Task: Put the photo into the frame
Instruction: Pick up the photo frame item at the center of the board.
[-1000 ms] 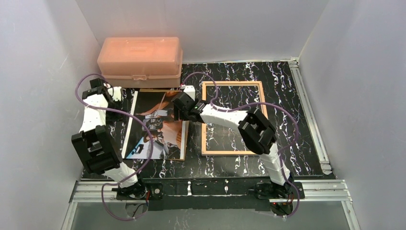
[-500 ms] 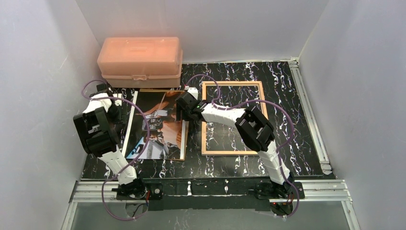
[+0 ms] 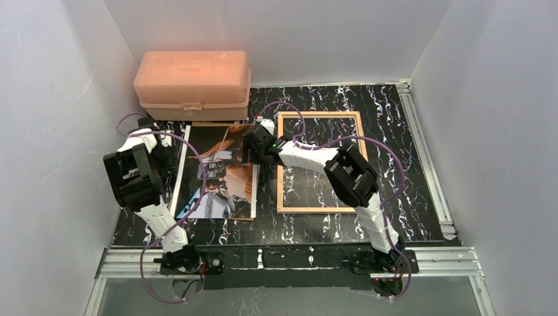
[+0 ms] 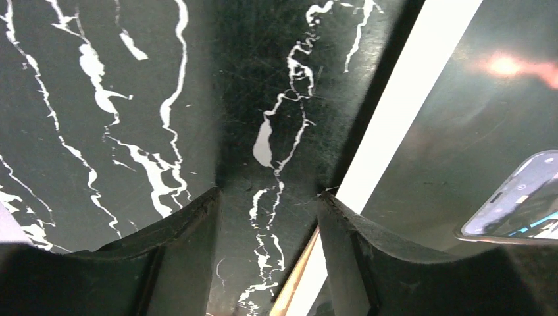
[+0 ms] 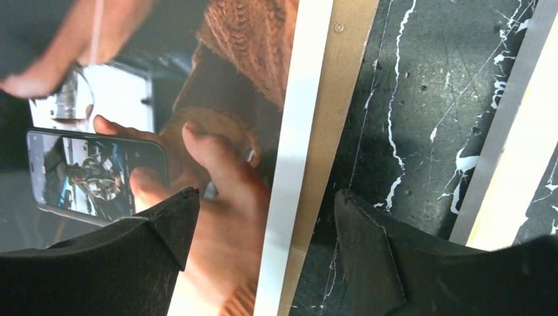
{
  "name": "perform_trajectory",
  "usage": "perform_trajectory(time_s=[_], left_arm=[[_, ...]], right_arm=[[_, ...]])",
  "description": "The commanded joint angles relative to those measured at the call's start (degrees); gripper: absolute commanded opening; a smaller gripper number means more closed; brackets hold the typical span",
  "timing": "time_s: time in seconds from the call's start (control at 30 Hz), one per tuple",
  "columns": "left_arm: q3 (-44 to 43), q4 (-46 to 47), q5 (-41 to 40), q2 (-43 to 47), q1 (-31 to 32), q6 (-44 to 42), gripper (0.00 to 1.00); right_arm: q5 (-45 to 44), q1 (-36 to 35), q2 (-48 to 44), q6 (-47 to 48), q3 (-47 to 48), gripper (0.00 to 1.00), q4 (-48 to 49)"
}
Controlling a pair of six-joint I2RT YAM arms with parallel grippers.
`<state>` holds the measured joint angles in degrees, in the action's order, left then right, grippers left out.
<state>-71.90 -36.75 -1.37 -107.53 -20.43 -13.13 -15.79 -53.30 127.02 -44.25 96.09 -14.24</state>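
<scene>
Top external: the photo (image 3: pixel 217 174) lay picture-up toward the tabletop's (image 3: pixel 401 151) left edge, on a brown board (image 5: pixel 327 131) that showed a strip along the photo's side. The frame (image 3: pixel 309 210) lay flat mid-tabletop, wood back up, just beside the photo, not touching. A pink box (image 3: pixel 192 84) sat at the far left corner. Left jaws were spread, low by the photo's white border, holding nothing. Right jaws were spread, straddling the photo's frame-side edge.

Glossy photo (image 3: pixel 227 179), light wood frame (image 3: pixel 320 116), polished black marbled table (image 3: pixel 408 171), pink plastic box (image 3: pixel 192 82).
</scene>
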Motion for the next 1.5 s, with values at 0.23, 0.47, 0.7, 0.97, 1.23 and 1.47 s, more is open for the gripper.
perform_trajectory(time_s=[0.23,0.47,0.7,0.97,1.23,1.47], left_arm=[[3.9,0.1,3.3,-0.5,1.4,0.7,0.49],[4.6,0.2,3.6,0.3,1.4,0.1,0.49],[5.0,0.5,3.3,0.7,1.4,-0.4,0.49],[4.6,0.4,2.4,1.1,1.4,-1.1,0.48],[3.8,0.0,2.3,1.3,1.4,-1.3,0.48],[3.5,0.1,2.4,0.8,1.4,-1.2,0.47]], right_arm=[[6.7,1.1,-5.4,-6.7,-5.0,0.83,5.2],[12.3,1.7,-8.1,-9.3,-7.0,0.83,11.5],[13.1,2.6,-8.9,-9.4,-6.9,0.83,11.9],[1.9,2.8,-6.3,-2.5,-2.7,0.83,1.3],[1.9,2.9,-0.9,-1.5,-0.6,0.83,0.8],[3.3,2.8,0.2,-1.9,-1.4,0.83,1.4]])
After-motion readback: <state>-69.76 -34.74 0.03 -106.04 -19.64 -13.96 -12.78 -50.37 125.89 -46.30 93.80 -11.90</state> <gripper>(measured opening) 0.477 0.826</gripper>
